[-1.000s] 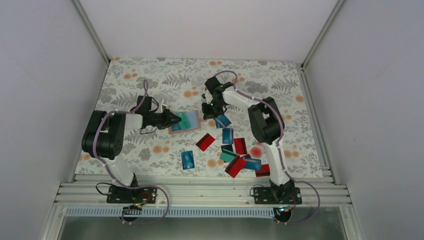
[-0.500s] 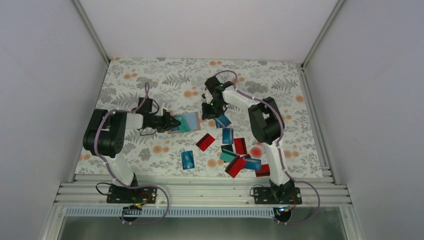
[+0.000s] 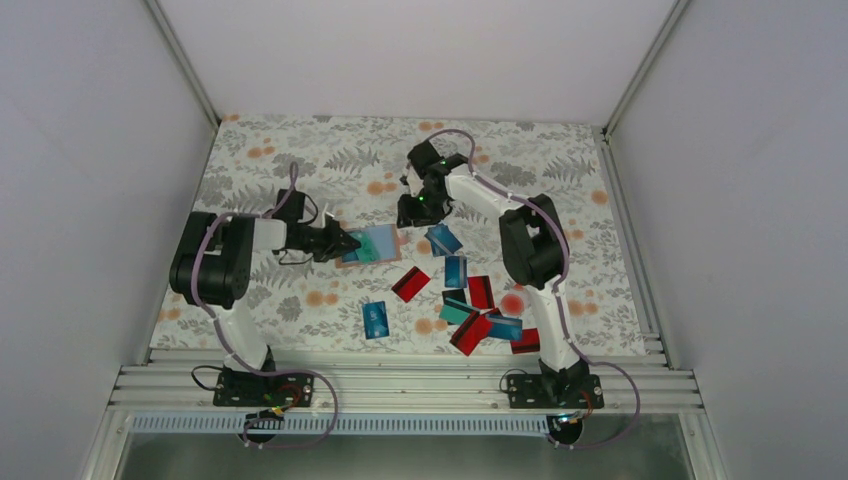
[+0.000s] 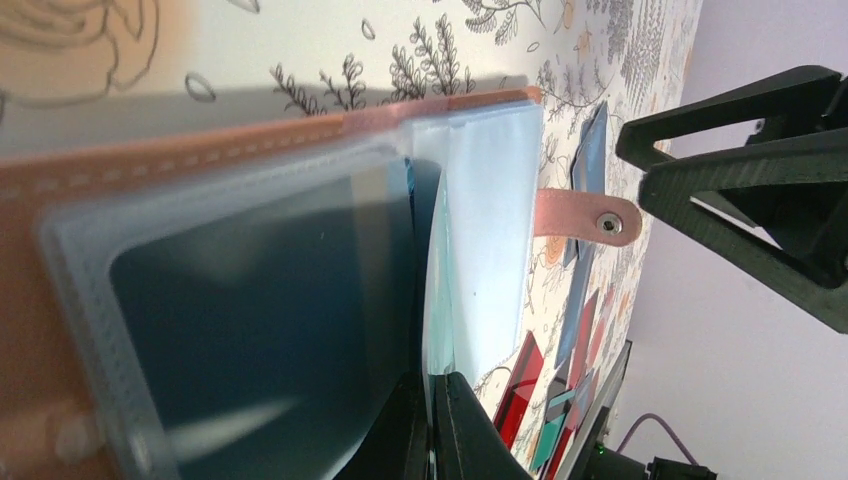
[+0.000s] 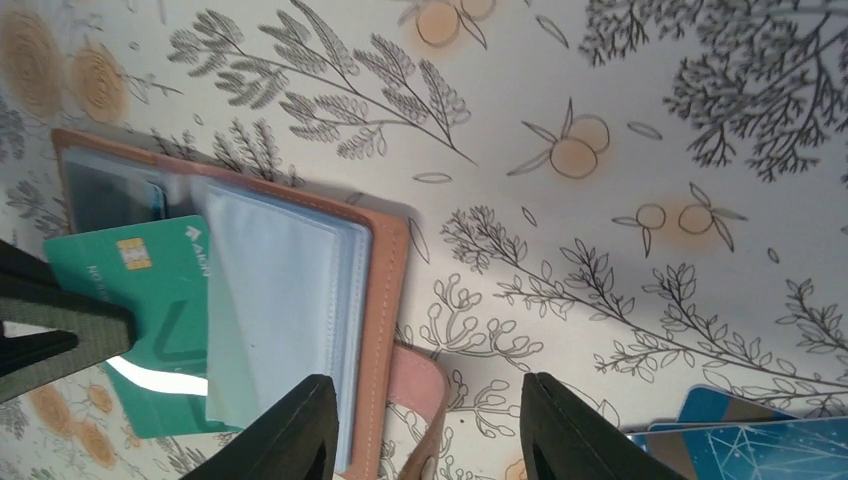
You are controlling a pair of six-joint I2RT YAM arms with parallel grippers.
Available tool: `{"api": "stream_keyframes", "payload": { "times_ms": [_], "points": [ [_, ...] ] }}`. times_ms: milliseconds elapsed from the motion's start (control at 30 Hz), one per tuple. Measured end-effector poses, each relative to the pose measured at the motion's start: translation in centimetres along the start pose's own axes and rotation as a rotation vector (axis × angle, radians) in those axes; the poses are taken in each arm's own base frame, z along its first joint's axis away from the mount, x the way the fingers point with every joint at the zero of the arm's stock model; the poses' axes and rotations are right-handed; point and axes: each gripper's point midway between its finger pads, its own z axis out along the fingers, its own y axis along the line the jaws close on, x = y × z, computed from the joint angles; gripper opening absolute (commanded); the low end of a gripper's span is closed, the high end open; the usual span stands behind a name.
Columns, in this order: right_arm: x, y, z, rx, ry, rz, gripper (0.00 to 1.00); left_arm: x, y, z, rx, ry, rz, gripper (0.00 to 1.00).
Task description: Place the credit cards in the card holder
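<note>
Left pincer (image 4: 430, 402) pinching teal card (image 5: 160, 300), chip (image 5: 133, 254) visible only from right wrist, right pincer (image 5: 430, 425) parted, empty

left fingers (image 4: 470, 440) pinched together; right fingers (image 5: 290, 430) spread apart, aimed downward

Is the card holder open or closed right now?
Open. The card holder lies spread flat, clear sleeves exposed, snap strap unfastened, a teal card partly under one.

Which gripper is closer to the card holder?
Left. The left gripper sits over the card holder, shut on a teal card; the right gripper hangs open by its strap end.
</note>
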Motion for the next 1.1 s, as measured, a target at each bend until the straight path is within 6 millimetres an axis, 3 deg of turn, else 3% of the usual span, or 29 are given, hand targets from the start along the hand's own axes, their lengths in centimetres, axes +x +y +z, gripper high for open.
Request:
{"api": "stream_keyframes", "payload": {
  "times_ms": [200,367,667,1100],
  "points": [
    [-1.5,1.5,-1.3,-0.021,-0.047,-0.043,0.43,-1.0,-0.2,0.4,-0.007,0.032,0.011,0.02],
    [-2.8,3.2,-1.5,-0.025,-0.076,-0.088,0.24,-1.2,-0.1,0.5,-0.013,0.056,0.014,0.02],
    [-0.7,0.1,3.1,0.075,0.039,-0.06,0.07,-0.9,-0.1,0.5,-0.027,0.09,0.04,0.02],
    [-0.2,0.3,3.4,0.072,0.053,-0.063,0.05,-0.9,0.2,0.9,-0.01,0.153,0.041,0.02]
  ]
}}
